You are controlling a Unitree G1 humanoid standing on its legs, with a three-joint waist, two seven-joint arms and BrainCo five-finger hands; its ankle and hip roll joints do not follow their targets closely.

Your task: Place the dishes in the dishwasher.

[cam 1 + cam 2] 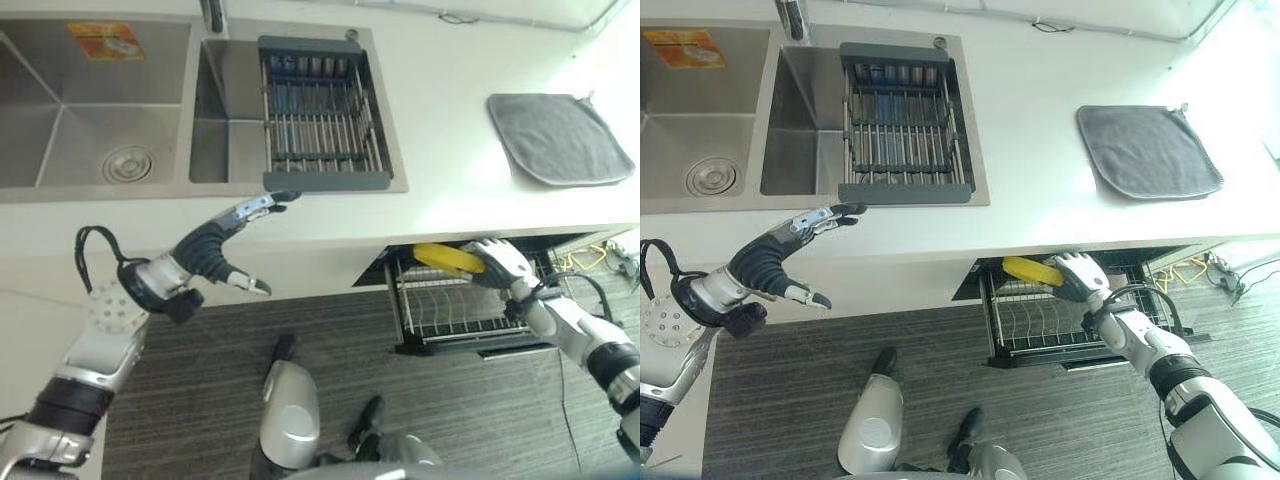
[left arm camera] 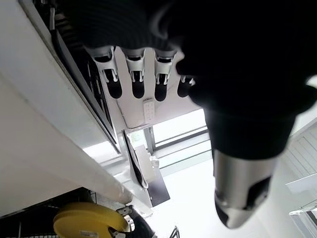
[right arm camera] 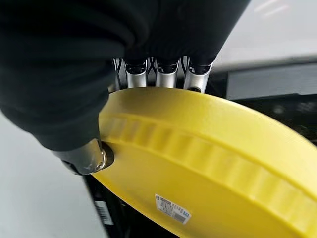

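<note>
Yellow plate (image 3: 208, 163) pinched by right hand (image 1: 505, 265) at the pulled-out dishwasher rack (image 1: 450, 305) under the worktop (image 1: 460, 200), not yet seated in the tines; left hand (image 1: 215, 245) open, empty; placement looks nearly complete.

- Yellow plate (image 1: 448, 257): far edge hidden under the counter lip (image 1: 480, 236); in the right wrist view it runs off the picture's edge.
- Right hand (image 1: 1077, 277): fingers behind the plate, tips concealed.
- Dishwasher rack (image 1: 1040, 322): rear part hidden beneath the counter.
- Grey cloth (image 1: 559, 137): fully in view.
</note>
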